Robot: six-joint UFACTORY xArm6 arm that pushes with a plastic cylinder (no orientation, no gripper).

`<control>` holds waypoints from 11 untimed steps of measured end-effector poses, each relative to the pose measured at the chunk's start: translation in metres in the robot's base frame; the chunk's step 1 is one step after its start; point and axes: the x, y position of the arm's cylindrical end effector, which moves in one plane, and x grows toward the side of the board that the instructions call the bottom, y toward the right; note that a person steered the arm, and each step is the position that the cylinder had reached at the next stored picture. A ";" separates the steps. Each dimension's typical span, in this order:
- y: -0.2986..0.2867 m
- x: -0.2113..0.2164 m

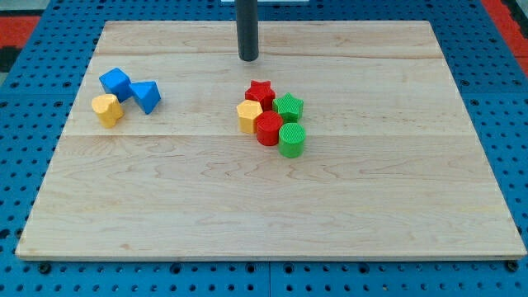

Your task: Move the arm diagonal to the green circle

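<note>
The green circle lies near the board's middle, at the lower right of a tight cluster. Touching it are a red circle on its left and a green star above it. A red star and a yellow hexagon complete the cluster. My tip stands on the board above the cluster, just above the red star and apart from it, up and to the left of the green circle.
At the view's left lie a blue cube, a blue triangle and a yellow block, close together. The wooden board rests on a blue pegboard table.
</note>
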 end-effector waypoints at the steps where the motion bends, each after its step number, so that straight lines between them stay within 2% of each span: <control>1: 0.000 0.000; 5: 0.015 -0.007; 6: 0.072 0.030; 7: 0.141 0.100; 8: 0.143 0.192; 9: 0.123 0.225; 11: 0.123 0.225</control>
